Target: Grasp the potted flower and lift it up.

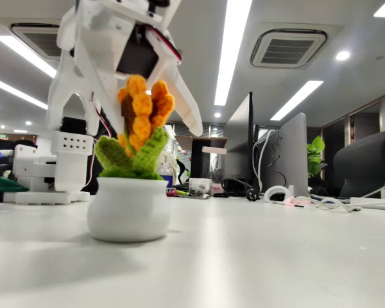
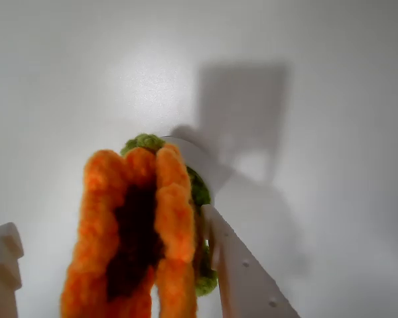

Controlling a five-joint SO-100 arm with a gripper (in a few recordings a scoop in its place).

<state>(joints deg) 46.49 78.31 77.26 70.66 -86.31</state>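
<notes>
White tool (image 1: pixel 144 109) astride one potted flower (image 1: pixel 131 186)

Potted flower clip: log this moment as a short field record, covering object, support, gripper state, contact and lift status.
object: potted flower, orange crochet bloom, green yarn leaves, squat white pot
support: pot rests on the white table, upright
gripper: white gripper open, one finger on each side of the bloom
wrist view: bloom sits between the fingers
contact: cannot tell whether the fingers touch the bloom
lift status: not lifted
background: monitors, leafy plant
</notes>
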